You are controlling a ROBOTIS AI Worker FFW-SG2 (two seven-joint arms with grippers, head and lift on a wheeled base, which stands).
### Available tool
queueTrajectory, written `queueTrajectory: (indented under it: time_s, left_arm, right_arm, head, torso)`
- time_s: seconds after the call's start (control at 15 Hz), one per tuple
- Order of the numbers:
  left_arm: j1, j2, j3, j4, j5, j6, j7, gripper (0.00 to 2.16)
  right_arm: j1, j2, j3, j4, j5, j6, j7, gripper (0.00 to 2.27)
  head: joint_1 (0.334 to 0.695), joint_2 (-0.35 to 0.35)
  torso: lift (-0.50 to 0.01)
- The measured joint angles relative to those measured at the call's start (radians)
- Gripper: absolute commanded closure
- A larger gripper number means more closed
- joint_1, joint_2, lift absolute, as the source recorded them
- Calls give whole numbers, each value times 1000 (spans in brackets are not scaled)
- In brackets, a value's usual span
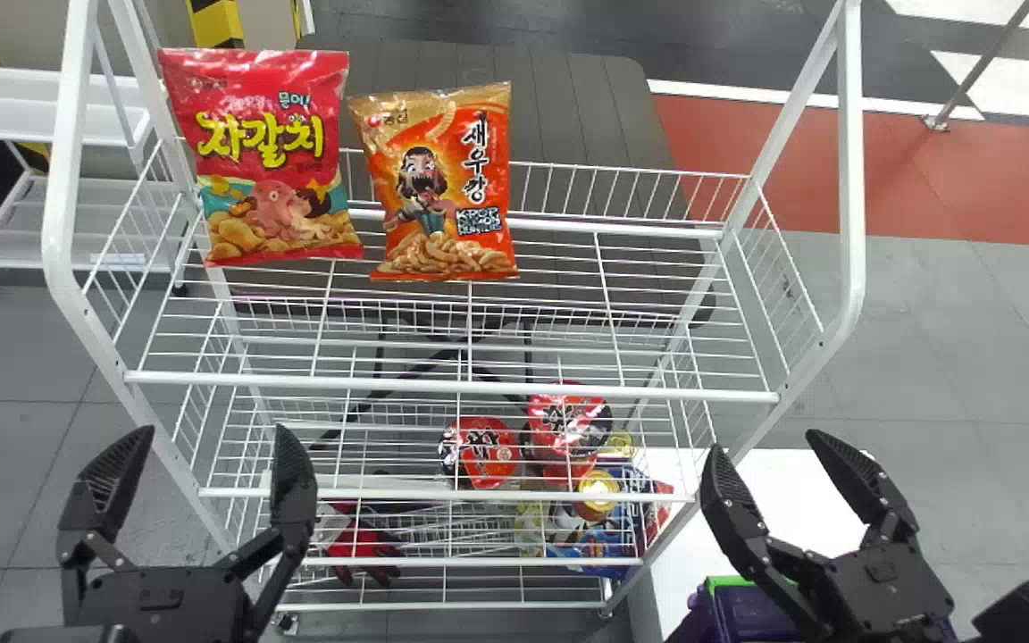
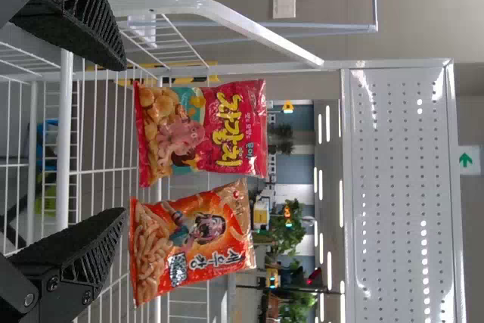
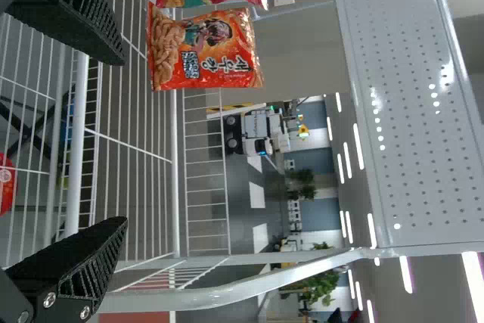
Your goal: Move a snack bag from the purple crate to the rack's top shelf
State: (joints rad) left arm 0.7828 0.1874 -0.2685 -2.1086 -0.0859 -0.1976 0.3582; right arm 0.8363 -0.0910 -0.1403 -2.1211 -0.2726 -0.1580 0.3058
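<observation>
My left gripper (image 1: 215,438) and right gripper (image 1: 766,445) are resting, fingers apart, near the rack (image 1: 852,179). A red bag (image 1: 260,156) and orange bag (image 1: 445,183) are standing on its top shelf (image 1: 452,386), maybe leaning back so they won't fall.

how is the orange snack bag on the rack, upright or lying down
Upright: the orange bag stands on its lower edge beside the red bag, front facing the robot.

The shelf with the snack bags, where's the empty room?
Crowded: back left, where the orange bag and red bag stand. Bare: from the orange bag to the right front post, and from the bags forward to the front rail.
</observation>
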Motion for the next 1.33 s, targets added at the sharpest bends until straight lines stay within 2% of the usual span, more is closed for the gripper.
queueTrajectory:
  time_s: [0.4, 1.33]
  left_arm:
    - [17, 1, -49, -52, -49, 61, 16, 157]
    - [24, 1, -65, -60, -61, 62, 35, 157]
  right_arm:
    - [6, 4, 35, -45, 10, -35, -24, 80]
    - [19, 5, 49, -54, 12, -120, -22, 80]
  head:
    - [695, -149]
    - [695, -153]
  torso:
    - [0]
    - [0]
